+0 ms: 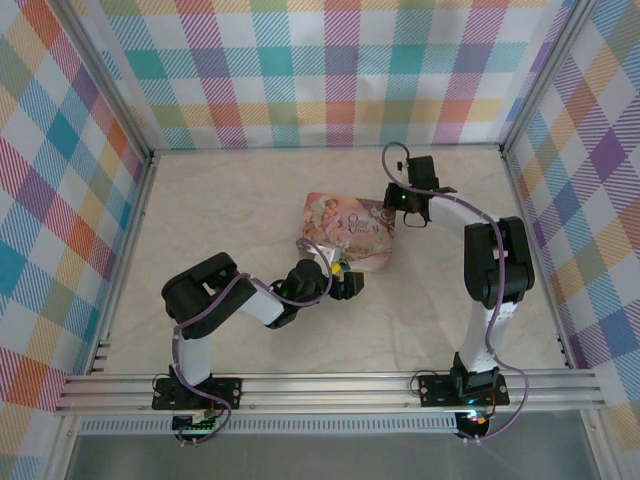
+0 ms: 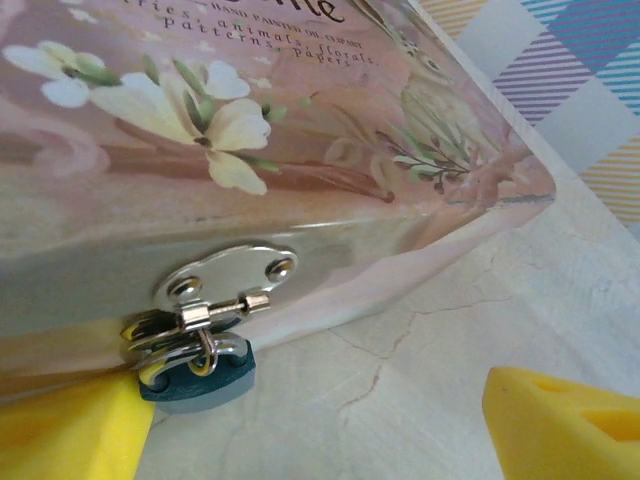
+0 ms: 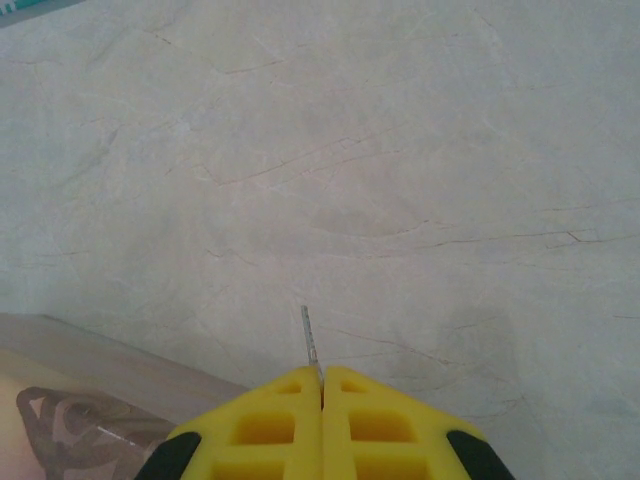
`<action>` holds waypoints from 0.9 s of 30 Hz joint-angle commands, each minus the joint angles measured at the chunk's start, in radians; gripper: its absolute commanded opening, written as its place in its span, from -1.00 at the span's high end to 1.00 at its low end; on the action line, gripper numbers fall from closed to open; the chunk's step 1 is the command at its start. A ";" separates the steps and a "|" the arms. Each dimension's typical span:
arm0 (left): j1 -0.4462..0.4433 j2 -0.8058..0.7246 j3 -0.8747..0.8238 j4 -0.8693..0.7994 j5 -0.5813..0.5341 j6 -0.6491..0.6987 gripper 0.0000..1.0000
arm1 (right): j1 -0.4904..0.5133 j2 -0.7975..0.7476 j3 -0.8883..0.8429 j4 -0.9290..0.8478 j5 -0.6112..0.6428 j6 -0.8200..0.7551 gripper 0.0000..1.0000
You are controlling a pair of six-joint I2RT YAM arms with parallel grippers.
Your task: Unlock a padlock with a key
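Observation:
A small teal padlock (image 2: 200, 375) hangs by its steel shackle from the silver hasp (image 2: 225, 285) on the front wall of a pink floral box (image 1: 345, 228). My left gripper (image 2: 320, 430) is open, low at that wall. Its left yellow finger (image 2: 70, 430) sits right beside the padlock and the other finger (image 2: 560, 420) is far off to the right. My right gripper (image 3: 322, 385) is shut on the key (image 3: 310, 345), whose thin blade sticks out past the fingertips over bare table. The right wrist (image 1: 412, 200) hovers by the box's right side.
A corner of the box (image 3: 90, 400) shows at the lower left of the right wrist view. Checked cloth walls (image 1: 330, 70) enclose the marbled tabletop (image 1: 240, 190) on three sides. An aluminium rail (image 1: 330, 385) runs along the near edge.

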 commanded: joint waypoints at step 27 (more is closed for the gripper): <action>0.021 -0.017 0.061 -0.060 -0.117 -0.092 -0.69 | 0.043 -0.054 -0.092 -0.049 -0.046 0.028 1.00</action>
